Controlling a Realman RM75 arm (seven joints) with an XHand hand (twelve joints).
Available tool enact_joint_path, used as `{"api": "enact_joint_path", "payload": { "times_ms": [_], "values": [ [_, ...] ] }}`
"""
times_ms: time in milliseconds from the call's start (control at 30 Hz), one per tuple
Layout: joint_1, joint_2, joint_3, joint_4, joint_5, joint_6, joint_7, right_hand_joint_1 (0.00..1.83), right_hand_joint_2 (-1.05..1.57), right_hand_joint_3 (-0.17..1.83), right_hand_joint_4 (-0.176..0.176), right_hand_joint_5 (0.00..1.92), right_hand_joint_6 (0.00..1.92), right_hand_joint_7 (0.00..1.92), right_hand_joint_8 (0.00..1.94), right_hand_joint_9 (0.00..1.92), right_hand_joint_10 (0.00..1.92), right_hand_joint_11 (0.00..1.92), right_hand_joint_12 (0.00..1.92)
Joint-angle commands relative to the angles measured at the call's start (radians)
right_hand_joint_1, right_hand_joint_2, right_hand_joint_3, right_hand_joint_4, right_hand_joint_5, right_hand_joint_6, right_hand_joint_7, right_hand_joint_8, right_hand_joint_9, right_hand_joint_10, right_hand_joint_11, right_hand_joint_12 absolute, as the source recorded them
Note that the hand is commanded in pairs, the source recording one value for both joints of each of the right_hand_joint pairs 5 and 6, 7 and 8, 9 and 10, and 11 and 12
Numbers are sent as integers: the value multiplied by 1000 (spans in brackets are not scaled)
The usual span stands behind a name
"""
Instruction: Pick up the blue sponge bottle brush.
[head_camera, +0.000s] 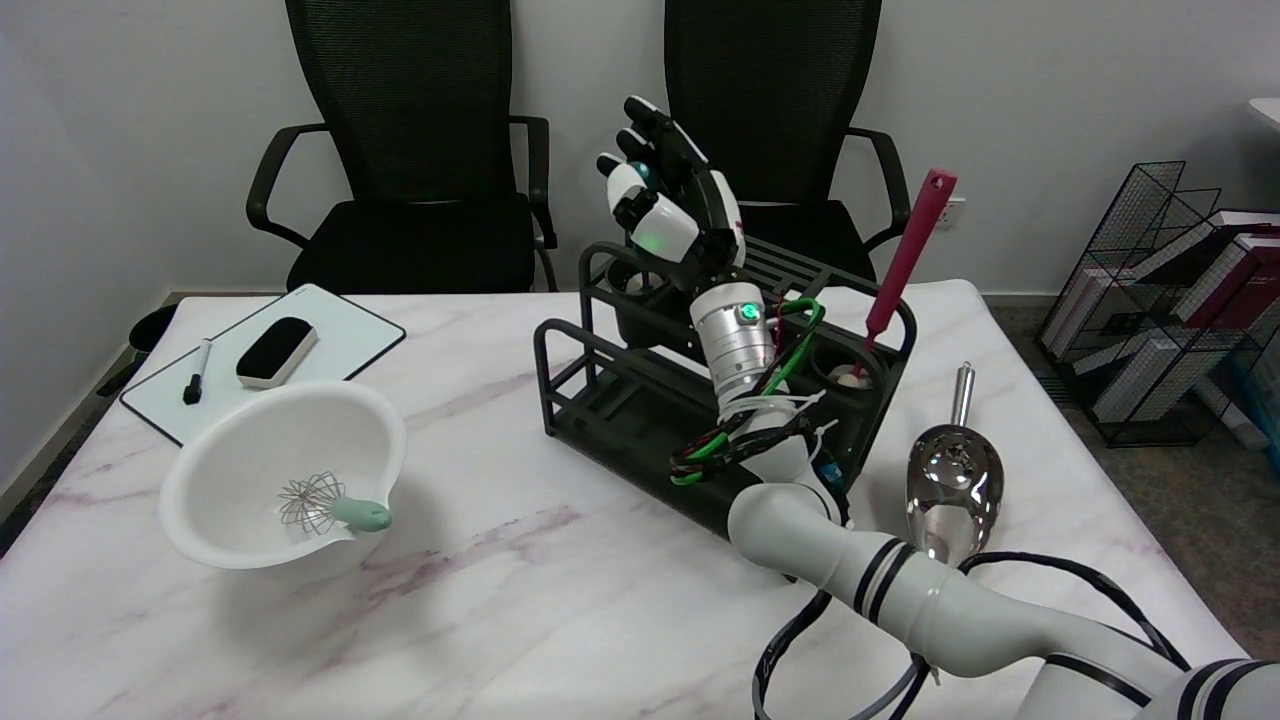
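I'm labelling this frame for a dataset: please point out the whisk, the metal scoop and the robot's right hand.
whisk (322, 507): head view, on its wire loops, in the white bowl.
metal scoop (953, 487): head view, middle of its shiny bowl.
right hand (668, 205): head view, middle of the hand, above the black rack.

we count two black chairs (410, 150), one rack (640, 400), one bowl (230, 470), one whisk (330, 508), one scoop (952, 480), one whiteboard (340, 340), one eraser (276, 351) and one marker (197, 372).

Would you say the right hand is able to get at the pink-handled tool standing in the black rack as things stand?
Probably yes. The pink-handled tool leans out of the black rack's end cup, its handle in open air, and the right hand hovers above the rack's rear, nothing between them.
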Motion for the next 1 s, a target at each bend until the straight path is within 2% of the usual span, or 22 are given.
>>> {"api": "enact_joint_path", "payload": {
  "times_ms": [33,267,700,1000],
  "values": [
    [5,46,3,58,-6,1,-9,1092,419,1401,0,401,401,174,174,337,337,558,558],
    [4,60,3,78,-24,-2,-12,1096,356,1391,0,363,363,171,171,324,324,573,573],
    [7,78,5,64,-78,-46,-14,1125,-34,1328,0,13,13,146,146,270,270,528,528],
    [23,132,5,69,-129,-105,-47,1134,-171,1286,0,0,0,145,145,242,242,483,483]
  ]
}}
